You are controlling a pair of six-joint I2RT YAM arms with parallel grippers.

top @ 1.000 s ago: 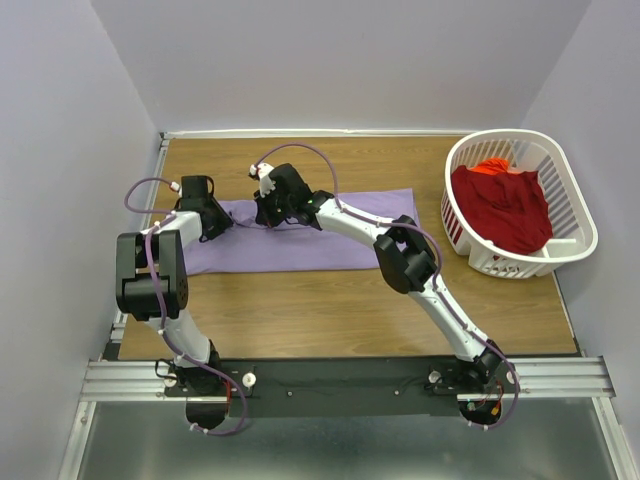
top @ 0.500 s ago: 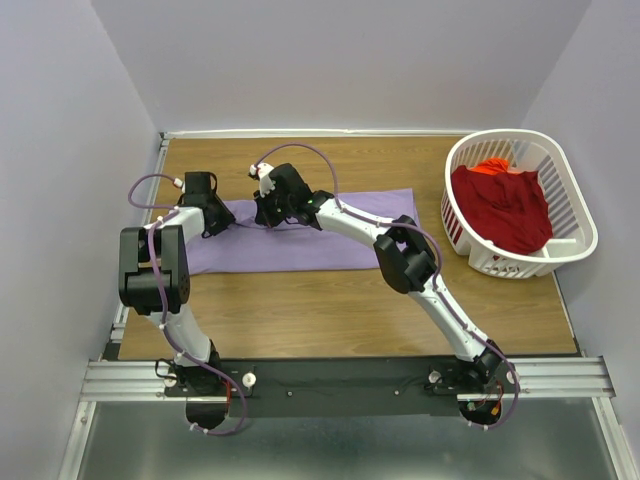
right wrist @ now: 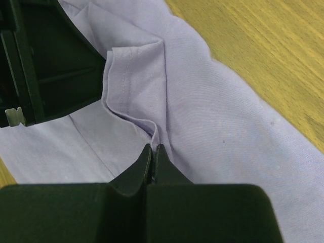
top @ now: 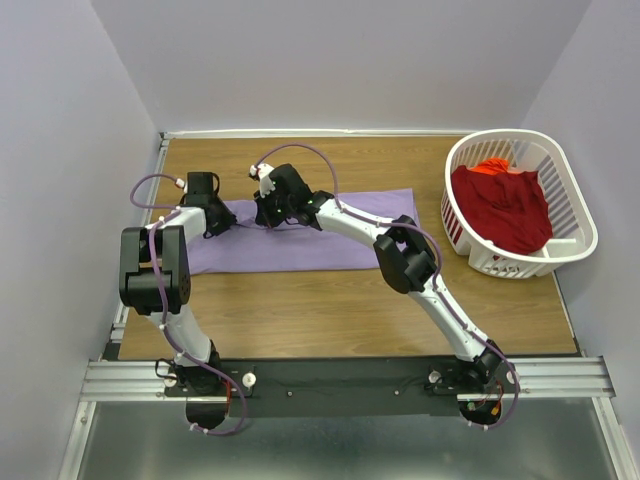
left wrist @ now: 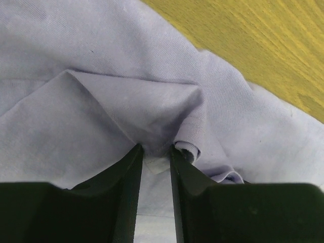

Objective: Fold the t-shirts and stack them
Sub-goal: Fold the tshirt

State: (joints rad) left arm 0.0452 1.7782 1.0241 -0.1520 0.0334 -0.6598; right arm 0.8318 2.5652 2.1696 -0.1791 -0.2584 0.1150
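I look down at the tabletop (top: 300, 300) and see the lavender shirt (top: 300, 245) spread as a long flat strip. It lies nearer the far edge than the near one, and its left end reaches close to the left edge.

Both grippers are low over the left part of the strip, on its far side and near each other. The left gripper (left wrist: 156, 149) has its fingers only a little apart, and a raised ridge of the lavender cloth sits just at their tips. I cannot tell if they really pinch it. The right gripper (right wrist: 153, 148) has its fingers pressed together on a thin fold of the same shirt, which rises up into the tips.

In the right wrist view, the black body of the left gripper fills the upper left corner, just beside that fold. The right arm (top: 400, 255) reaches diagonally over the shirt and hides part of its middle from the top camera.

The white basket (top: 510, 265) stands in the far right corner, only a small gap from the lavender shirt. The red shirt (top: 500, 205) lies crumpled inside it.
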